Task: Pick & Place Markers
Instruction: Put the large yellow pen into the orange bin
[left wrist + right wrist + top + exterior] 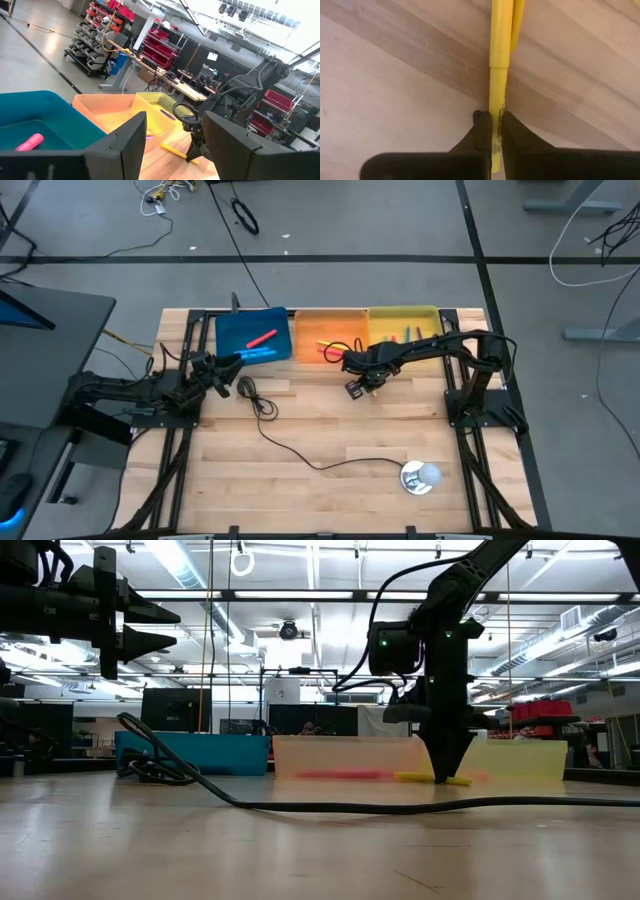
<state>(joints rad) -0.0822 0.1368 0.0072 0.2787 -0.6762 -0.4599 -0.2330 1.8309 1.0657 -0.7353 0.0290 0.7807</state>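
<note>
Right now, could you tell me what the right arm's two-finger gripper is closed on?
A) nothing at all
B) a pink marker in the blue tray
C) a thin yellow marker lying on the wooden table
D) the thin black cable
C: the right wrist view shows the right gripper shut on the thin yellow marker, which lies on the wooden table.

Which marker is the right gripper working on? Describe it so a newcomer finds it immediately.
Find the three trays along the table's far edge; just in front of the orange tray the right gripper is shut on a yellow marker lying on bare wood. Unlike the other markers, it lies outside any tray.
</note>
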